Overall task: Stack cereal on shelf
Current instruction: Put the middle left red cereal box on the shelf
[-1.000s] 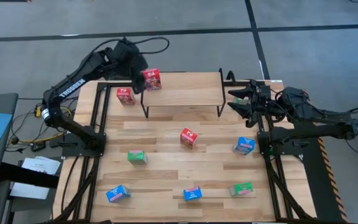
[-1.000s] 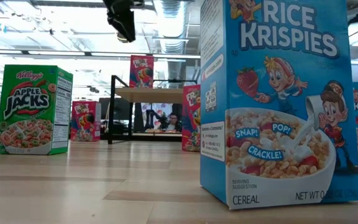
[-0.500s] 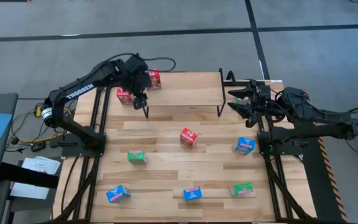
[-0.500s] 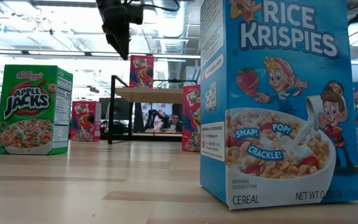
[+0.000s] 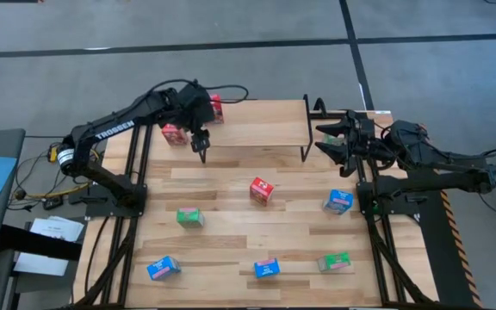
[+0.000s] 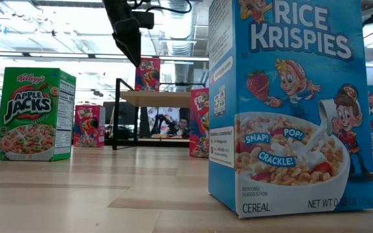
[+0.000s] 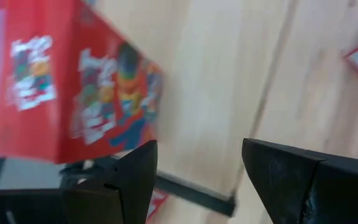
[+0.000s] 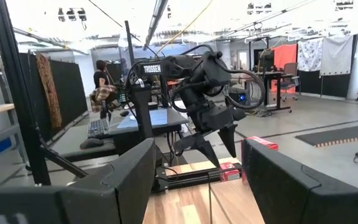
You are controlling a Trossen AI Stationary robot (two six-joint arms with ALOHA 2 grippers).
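The left tool (image 5: 200, 146) had let go of a red cereal box (image 5: 215, 108) and drawn back from it, fingers parted and empty, hanging by the shelf's (image 5: 257, 125) near-left leg. That box stood upright at the shelf's ten o'clock corner, so one was placed; eight glossy cardboard boxes waited on the slatted tabletop (image 5: 231, 215), another red box (image 5: 174, 133) just left of the shelf. The right tool (image 5: 334, 144) idled at three o'clock, jaws spread, empty. The shelf was pale smooth wood on thin black wire legs.
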